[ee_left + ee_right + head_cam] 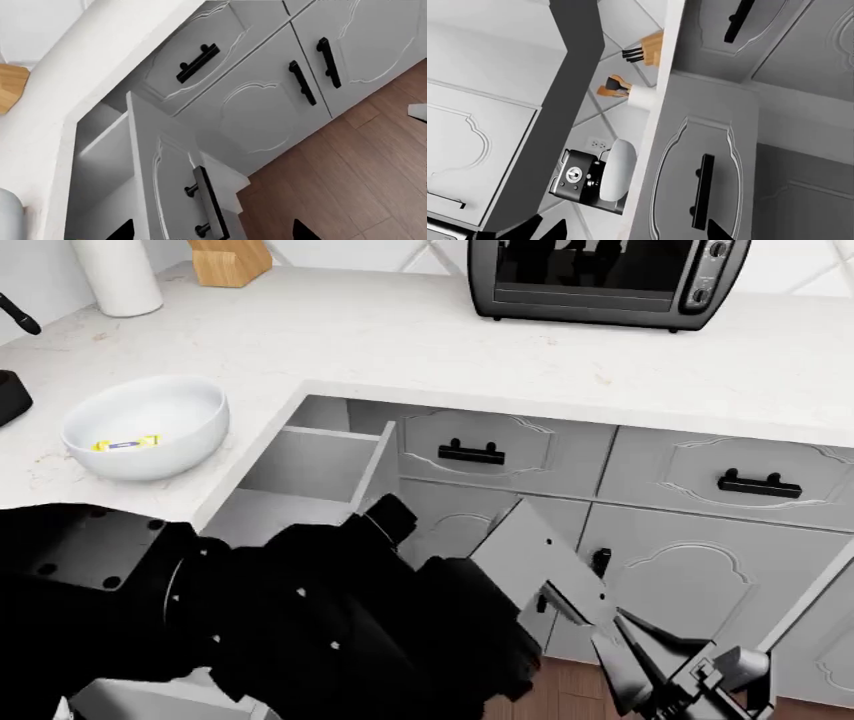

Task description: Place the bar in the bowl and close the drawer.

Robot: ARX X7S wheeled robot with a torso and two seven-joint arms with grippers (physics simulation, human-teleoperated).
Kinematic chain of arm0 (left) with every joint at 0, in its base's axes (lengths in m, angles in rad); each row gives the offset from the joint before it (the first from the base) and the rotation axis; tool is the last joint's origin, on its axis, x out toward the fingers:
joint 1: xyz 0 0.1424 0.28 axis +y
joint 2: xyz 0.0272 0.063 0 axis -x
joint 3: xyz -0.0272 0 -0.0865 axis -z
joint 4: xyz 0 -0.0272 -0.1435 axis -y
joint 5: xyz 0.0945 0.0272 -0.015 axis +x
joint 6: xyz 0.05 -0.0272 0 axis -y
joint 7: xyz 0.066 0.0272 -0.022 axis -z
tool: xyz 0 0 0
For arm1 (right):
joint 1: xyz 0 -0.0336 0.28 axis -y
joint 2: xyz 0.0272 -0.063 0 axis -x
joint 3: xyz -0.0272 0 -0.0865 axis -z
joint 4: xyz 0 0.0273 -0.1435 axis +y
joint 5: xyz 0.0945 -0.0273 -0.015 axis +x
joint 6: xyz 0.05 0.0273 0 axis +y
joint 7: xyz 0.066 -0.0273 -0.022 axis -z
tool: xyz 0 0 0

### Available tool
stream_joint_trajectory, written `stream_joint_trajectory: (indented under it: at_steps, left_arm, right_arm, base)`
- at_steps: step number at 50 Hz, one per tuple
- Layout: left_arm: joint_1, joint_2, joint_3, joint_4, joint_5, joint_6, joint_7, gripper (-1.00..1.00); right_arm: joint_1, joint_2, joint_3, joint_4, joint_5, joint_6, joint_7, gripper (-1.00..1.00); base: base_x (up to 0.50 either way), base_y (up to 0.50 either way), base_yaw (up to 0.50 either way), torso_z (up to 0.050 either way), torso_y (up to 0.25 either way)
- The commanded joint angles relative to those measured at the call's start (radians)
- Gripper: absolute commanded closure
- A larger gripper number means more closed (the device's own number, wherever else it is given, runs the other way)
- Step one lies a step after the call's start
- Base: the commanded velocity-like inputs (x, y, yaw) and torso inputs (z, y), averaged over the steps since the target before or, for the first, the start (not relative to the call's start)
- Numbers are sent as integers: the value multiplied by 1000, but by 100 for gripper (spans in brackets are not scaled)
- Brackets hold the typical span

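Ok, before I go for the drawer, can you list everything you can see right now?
bowl: one, glossy white, on the countertop left of the drawer
bar: one, yellow with a pale middle, lying inside the bowl
drawer: one, pale grey, pulled open, nothing visible inside
closed drawer fronts: two, grey with black handles, right of the open one
toaster oven: one, black, back of the counter
knife block: one, wooden, back corner
cylinder holder: one, white, beside the block
floor: brown wood
left hand: open, by the drawer front
right hand: open
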Motion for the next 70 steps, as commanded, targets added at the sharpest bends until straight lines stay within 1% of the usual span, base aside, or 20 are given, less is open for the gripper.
stream_joint_trajectory:
  at_steps: [1,9,23,35,43,49,55,61,70]
  left_arm:
    - [-2,89,181,39,28,117,-16,-100]
    - [26,131,290,-10,76,142,-3,-100]
    - [82,182,411,-133,131,126,23,-100]
    - [153,207,468,-225,181,98,52,-100]
    - [215,214,468,-279,224,50,66,-100]
    - [273,216,444,-343,274,-8,88,-100]
    - [311,213,408,-383,312,-61,103,-100]
    - [335,213,398,-424,347,-85,133,-100]
    - [387,218,359,-486,414,-144,160,-100]
  right_arm:
    - [8,-17,3,40,7,27,-7,-100]
    - [5,-14,6,41,7,34,-11,-100]
    - [-6,-13,13,46,11,35,-17,-100]
    - [-6,-18,18,60,12,42,-17,-100]
    - [-13,-19,22,62,14,39,-20,-100]
    - [-16,-27,24,83,21,48,-23,-100]
    - [-23,-53,25,163,51,93,-44,-100]
    - [-33,-75,27,239,76,132,-64,-100]
    - [-36,-88,28,271,78,149,-74,-100]
  base:
    - [0,0,0,0,0]
    - [0,0,0,0,0]
    - [0,0,0,0,0]
    - [0,0,0,0,0]
    - [0,0,0,0,0]
    - [0,0,0,0,0]
    - [0,0,0,0,0]
    - [0,0,0,0,0]
    - [0,0,0,0,0]
